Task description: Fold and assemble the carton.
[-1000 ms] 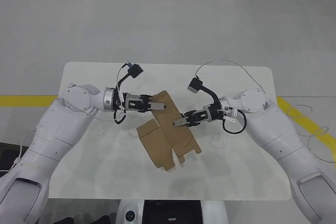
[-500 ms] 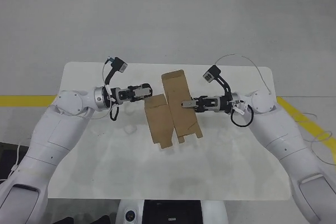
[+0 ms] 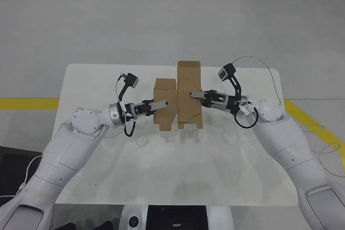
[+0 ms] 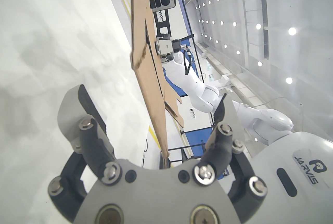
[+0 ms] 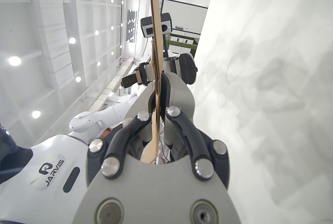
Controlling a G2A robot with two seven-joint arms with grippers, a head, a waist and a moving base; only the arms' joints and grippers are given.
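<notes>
My right claw (image 3: 196, 95) is clamped on the 3 o'clock edge of the flattened brown carton (image 3: 187, 86), holding it clear of the white surface (image 3: 103, 172), toward 12 o'clock from its centre. My left claw (image 3: 163, 105) gapes wide at the carton's 9 o'clock edge, a finger on either side of the cardboard, not pinching it.

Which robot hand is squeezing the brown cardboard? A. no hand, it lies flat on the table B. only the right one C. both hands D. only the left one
B: the right gripper is shut on the edge of the carton, while the left gripper is wide open, with the carton's edge loose between its fingers.
</notes>
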